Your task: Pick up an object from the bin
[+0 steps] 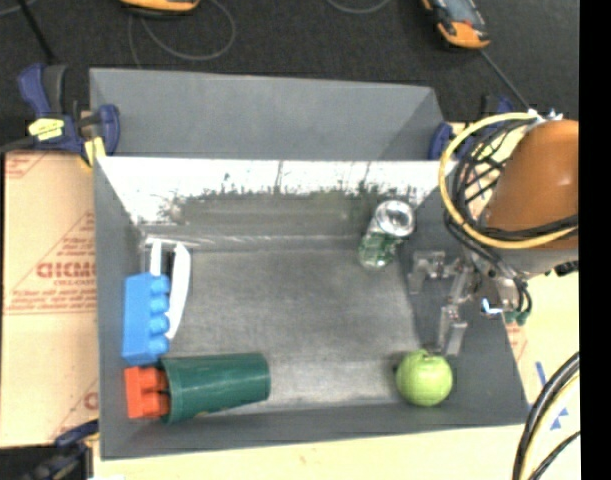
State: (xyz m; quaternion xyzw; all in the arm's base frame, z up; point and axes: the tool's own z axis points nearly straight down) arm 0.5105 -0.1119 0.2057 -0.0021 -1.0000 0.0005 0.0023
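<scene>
Fingers: two grey prongs that stand apart, with nothing between them; one reaches down towards the front of the bin, the other sits higher and further in.
Gripper: low over the right side of the grey bin, under the arm's orange cover, empty.
Nearest thing: a green apple in the front right corner, on the floor and close to the front wall.
Apple to fingers: the lower prong's tip ends just above the apple's top right edge, very near it. I cannot tell whether they touch. The apple lies outside the gap, in front of it and not between the prongs.
Second nearest: a silver drink can with a greenish body, tilted against the back wall, behind and to the left of the gripper, apart from it.
Other things: a blue knobbed plastic block beside a white curved piece on the left wall. A dark green cup lies on its side with an orange-red block touching it, in the front left corner. All are well apart from the gripper.
Done so far: the arm is down in the bin, next to a candidate thing.
Left to do: nothing is grasped or lifted. By my reading the whole pick remains: bring the gap round a thing, close, raise it clear.
Judgement on next move: if the apple is the target, the gripper needs to shift towards the front wall, so that the prongs straddle the round fruit and do not press on its top.
Risk: the apple is round and could roll against the corner walls if nudged off centre.
</scene>
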